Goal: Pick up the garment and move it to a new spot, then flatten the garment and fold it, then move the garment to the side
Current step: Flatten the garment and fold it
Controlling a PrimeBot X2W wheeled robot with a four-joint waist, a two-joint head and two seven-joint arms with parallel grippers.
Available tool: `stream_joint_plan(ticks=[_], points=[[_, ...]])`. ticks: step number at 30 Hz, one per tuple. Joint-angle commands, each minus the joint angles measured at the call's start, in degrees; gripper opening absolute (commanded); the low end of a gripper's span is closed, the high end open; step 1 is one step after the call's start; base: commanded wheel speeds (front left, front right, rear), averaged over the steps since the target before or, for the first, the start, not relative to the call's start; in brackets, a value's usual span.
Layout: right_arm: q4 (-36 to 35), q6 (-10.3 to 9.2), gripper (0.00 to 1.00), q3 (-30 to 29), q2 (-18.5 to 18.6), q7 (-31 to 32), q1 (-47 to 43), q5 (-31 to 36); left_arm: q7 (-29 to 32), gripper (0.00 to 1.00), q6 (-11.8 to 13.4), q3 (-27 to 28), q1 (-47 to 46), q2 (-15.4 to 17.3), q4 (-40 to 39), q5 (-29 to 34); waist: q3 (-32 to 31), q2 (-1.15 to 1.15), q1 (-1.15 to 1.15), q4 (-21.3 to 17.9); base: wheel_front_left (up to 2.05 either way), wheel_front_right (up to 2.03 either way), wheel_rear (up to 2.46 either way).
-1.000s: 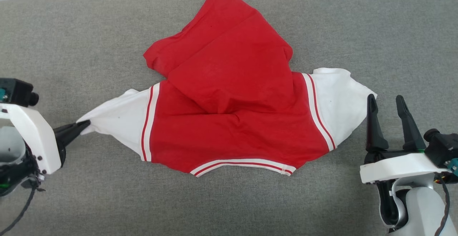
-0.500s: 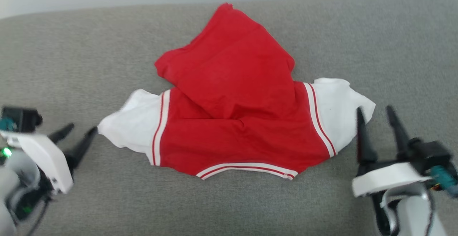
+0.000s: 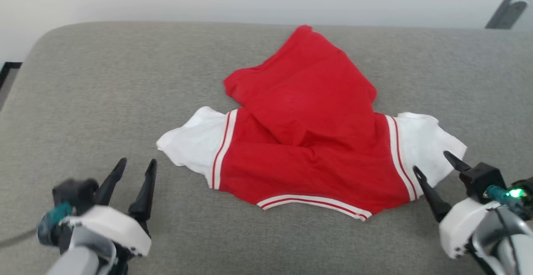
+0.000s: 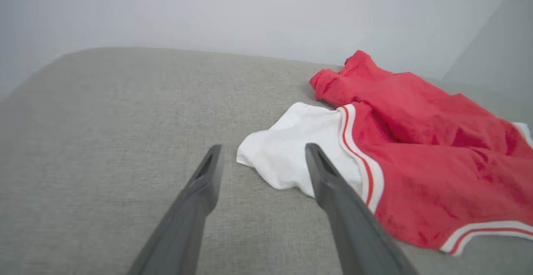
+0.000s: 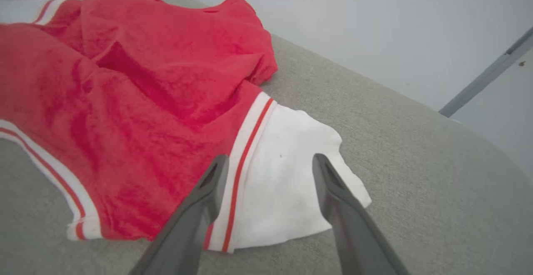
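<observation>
The garment [image 3: 312,141] is a red shirt with white sleeves and striped trim, lying crumpled on the grey cushion [image 3: 104,91], its upper half folded down over the body. My left gripper [image 3: 137,164] stands open at the lower left, clear of the left sleeve [image 3: 191,143]. In the left wrist view that sleeve [image 4: 291,150] lies just beyond my left gripper [image 4: 263,152]. My right gripper [image 3: 429,160] is open at the lower right, over the right sleeve [image 3: 424,146]. The right wrist view has the white sleeve [image 5: 283,183] showing between the open fingers of my right gripper [image 5: 270,160].
The cushion's rounded back edge [image 3: 125,25] meets a pale wall. Its left end curves off near a dark frame piece [image 3: 6,68]. A grey bar [image 3: 506,10] leans at the upper right. Bare cushion spreads left of the shirt and in front of it.
My left gripper let go of the left sleeve tip, opened and drew back toward me. The sleeve relaxed inward. The head view tilted up and left, bringing the wall into sight.
</observation>
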State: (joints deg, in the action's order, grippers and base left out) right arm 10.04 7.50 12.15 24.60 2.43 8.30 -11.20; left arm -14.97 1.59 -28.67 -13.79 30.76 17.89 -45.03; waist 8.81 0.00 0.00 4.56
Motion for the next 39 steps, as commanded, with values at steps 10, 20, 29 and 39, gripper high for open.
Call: stream_joint_plan(ticks=[10,20,29,39], points=[[-7.6,-0.02,1.0,8.2,19.5,22.0,1.4,-15.7,-0.3,1.0,-6.3,19.7,13.0,-15.3,-6.3,20.0,0.7,0.0,0.0,4.2,0.0,0.0,0.0],[-4.9,-0.02,1.0,13.1,25.5,29.9,6.0,-22.2,-0.3,1.0,-9.1,23.8,10.5,-21.1,-5.9,25.0,4.9,0.0,0.0,7.8,0.0,0.0,0.0],[1.2,-0.01,1.0,17.7,22.4,29.5,7.0,-22.4,-0.3,1.0,-9.1,21.9,8.6,-19.0,-6.6,22.7,6.6,0.0,0.0,8.5,0.0,0.0,0.0],[4.8,-0.02,0.0,19.9,19.5,27.5,9.7,-22.4,-0.3,1.0,-9.1,13.2,0.3,-7.4,-7.3,16.1,7.2,0.0,0.0,6.6,0.0,0.0,0.0]])
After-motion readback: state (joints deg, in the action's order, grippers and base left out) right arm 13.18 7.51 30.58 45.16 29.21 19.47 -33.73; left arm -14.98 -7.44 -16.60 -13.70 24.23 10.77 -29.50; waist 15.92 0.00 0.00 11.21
